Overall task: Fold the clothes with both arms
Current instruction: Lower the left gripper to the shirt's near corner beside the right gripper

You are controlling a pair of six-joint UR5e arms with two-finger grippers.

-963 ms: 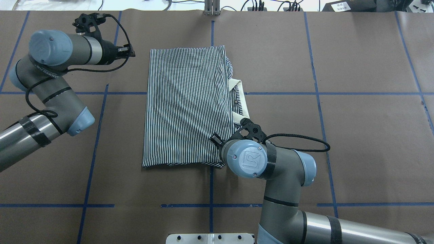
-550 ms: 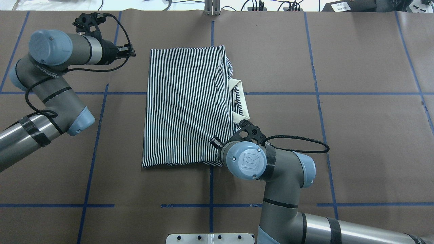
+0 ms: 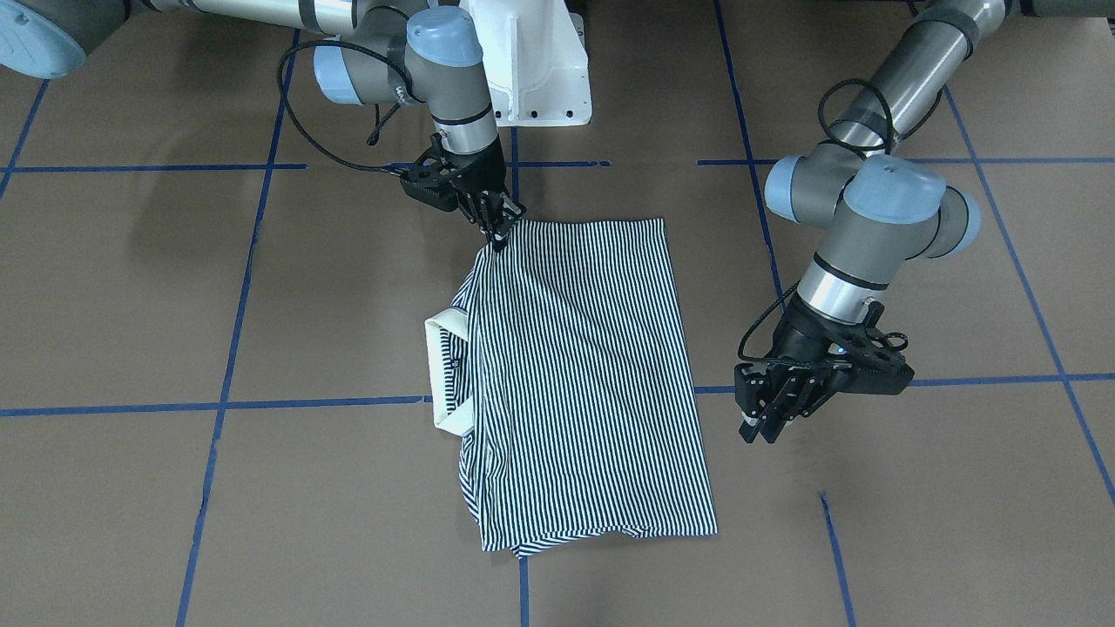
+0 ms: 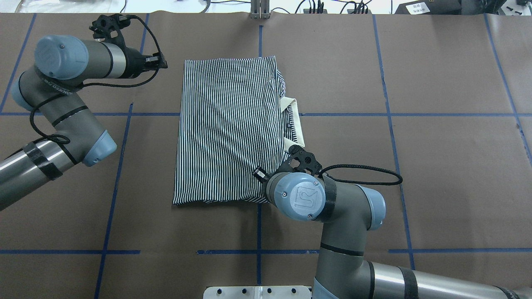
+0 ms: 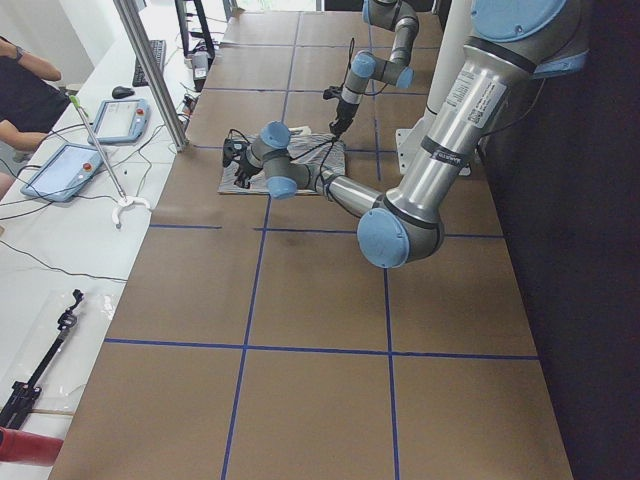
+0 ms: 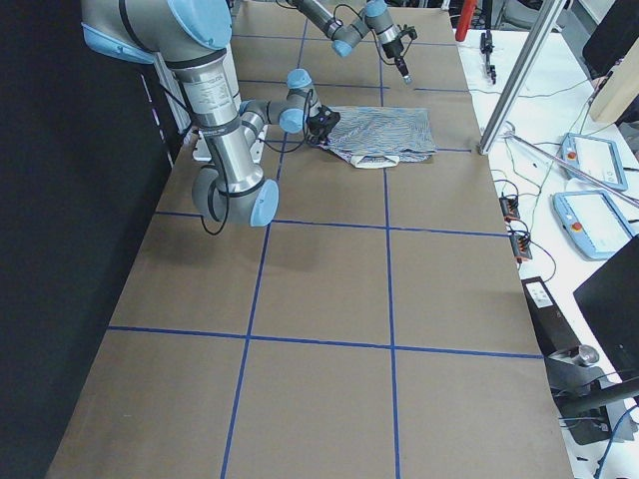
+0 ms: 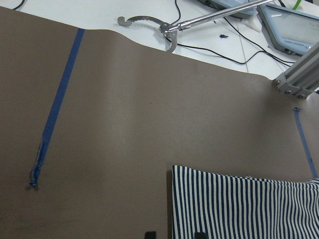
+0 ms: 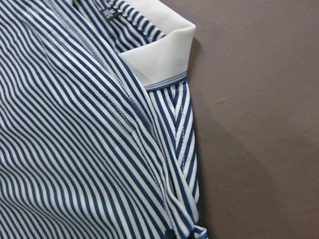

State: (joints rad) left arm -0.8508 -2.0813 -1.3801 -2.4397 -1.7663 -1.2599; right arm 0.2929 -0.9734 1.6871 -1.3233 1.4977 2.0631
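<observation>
In the front-facing view I see the polo shirt (image 3: 584, 374) lying folded into a long rectangle in the middle of the bench (image 3: 218, 305), with its cream collar (image 3: 440, 374) poking out on the robot's right side. The right claw (image 3: 498, 231) has its fingers drawn together on the shirt corner nearest the robot's base, pinching cloth. The left claw (image 3: 766, 418) hangs off the opposite long edge, apart from the fabric and holding nothing. The overhead view hides the right claw's tips under its own wrist, but it places the left claw level with the shirt's far corner, just beside it. The side views are too small to tell me anything about the fingers. The left wrist camera gives what the others cannot: two fingertips (image 7: 199, 235) with a modest gap between them, and the far corner lying ahead, untouched. The right wrist camera shows layered edges bunched below the collar. My judgement is that I should make sure the pinch takes every layer. I should lift low and slowly so the stack does not slide, and bring the left claw onto its corner before pulling.
</observation>
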